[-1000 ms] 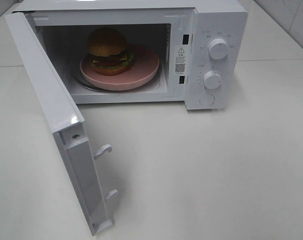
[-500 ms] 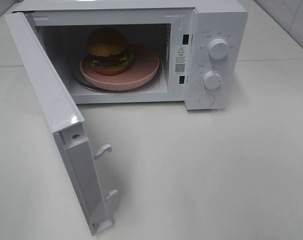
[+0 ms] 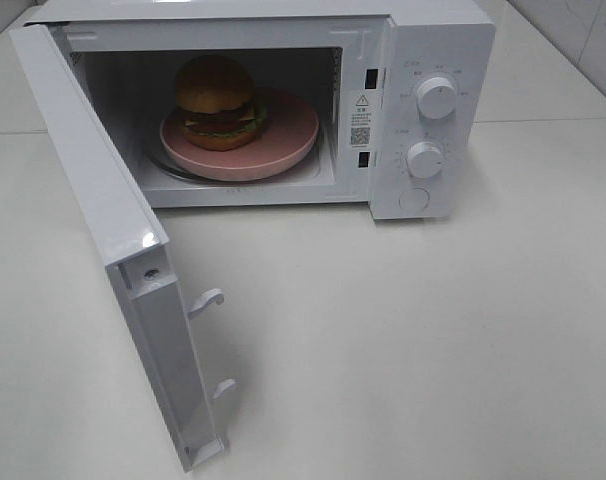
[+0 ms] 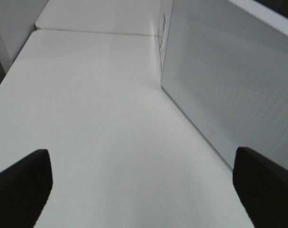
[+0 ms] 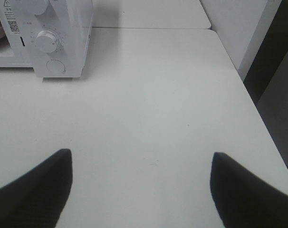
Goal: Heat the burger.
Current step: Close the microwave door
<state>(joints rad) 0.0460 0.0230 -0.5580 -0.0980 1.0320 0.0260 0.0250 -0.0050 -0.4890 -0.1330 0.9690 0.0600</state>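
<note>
The burger point(image 3: 216, 101), with a domed golden-brown bun, dark patty and green and red fillings, sits on a pink plate point(image 3: 283, 140) inside the white microwave point(image 3: 438, 60). The microwave door point(image 3: 103, 230) stands wide open toward the front left. Neither gripper shows in the exterior view. My left gripper point(image 4: 143, 187) is open and empty over the table, beside the outer face of the door point(image 4: 229, 85). My right gripper point(image 5: 140, 190) is open and empty over the table, well in front of the microwave's control panel point(image 5: 49, 42).
The microwave has two white knobs point(image 3: 436, 98) and a round button point(image 3: 414, 199) on its right panel. Two latch hooks point(image 3: 207, 300) stick out from the door's edge. The white table point(image 3: 433, 340) extends in front; its right edge point(image 5: 258, 114) shows in the right wrist view.
</note>
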